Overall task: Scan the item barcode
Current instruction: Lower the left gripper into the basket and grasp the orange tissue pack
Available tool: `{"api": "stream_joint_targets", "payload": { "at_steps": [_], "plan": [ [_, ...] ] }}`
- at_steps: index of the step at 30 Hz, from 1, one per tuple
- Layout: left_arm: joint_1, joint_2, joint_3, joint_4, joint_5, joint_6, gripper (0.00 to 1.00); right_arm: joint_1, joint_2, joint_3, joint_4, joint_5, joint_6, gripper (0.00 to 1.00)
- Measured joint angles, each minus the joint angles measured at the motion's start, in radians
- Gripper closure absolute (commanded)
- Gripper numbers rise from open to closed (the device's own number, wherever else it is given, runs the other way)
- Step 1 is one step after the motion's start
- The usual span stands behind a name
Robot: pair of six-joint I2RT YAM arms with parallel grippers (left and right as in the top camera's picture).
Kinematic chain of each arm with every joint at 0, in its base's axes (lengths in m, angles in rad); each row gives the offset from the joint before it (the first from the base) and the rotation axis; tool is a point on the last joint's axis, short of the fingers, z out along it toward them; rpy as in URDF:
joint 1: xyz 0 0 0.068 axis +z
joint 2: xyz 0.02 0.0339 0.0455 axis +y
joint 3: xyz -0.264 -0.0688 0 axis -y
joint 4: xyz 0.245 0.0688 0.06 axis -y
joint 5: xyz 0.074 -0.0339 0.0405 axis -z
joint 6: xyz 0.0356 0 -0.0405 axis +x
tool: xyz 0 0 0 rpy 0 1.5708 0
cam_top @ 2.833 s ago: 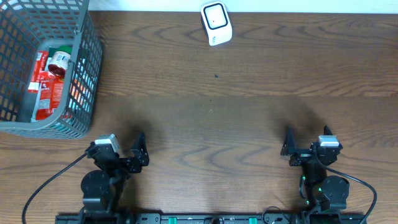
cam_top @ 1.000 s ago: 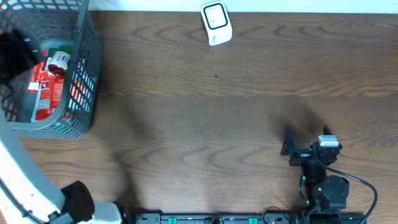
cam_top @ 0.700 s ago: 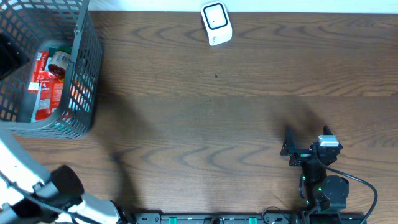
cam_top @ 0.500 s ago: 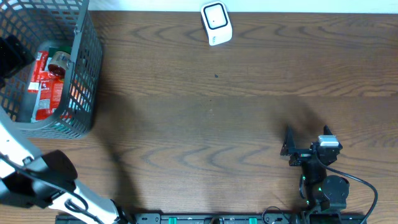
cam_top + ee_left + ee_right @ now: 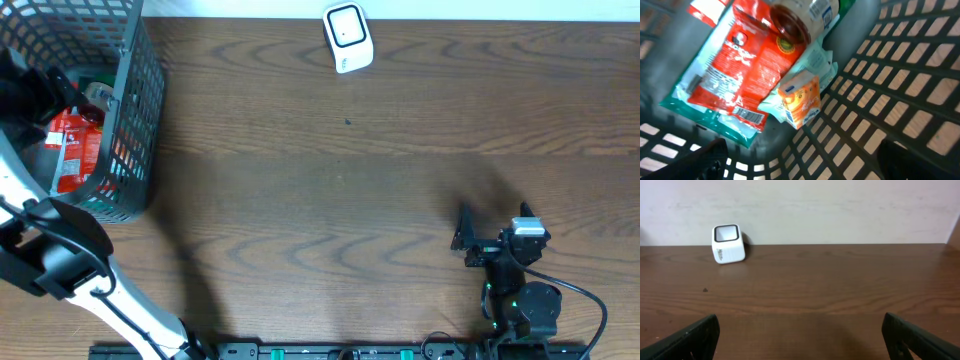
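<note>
Your left pincer (image 5: 801, 161) hangs wide apart over the red bag (image 5: 747, 65) in the basket (image 5: 900, 75). The bag looks light, soft and crinkly, so pinch one edge. Your right pincer (image 5: 800, 337) is apart too, holding nothing.

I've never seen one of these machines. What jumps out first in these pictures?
The grey mesh basket at the far left corner of the table, with the left hand hanging open inside it over a red snack packet, a small orange carton and a jar. Next, the white scanner stands alone at the far edge, while the right hand sits open at the near side, holding nothing.
</note>
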Motion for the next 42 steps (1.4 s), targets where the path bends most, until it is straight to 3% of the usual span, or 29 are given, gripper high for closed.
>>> {"api": "stream_joint_targets", "payload": {
  "at_steps": [23,42],
  "plan": [
    [-0.025,0.09,-0.024,0.028,0.02,0.057,0.04,0.0,0.0,0.0,0.0,0.0,0.0,0.01],
    [-0.028,0.094,-0.347,0.267,0.021,0.057,0.05,0.0,0.0,0.0,0.0,0.0,0.0,0.01]
  ]
}}
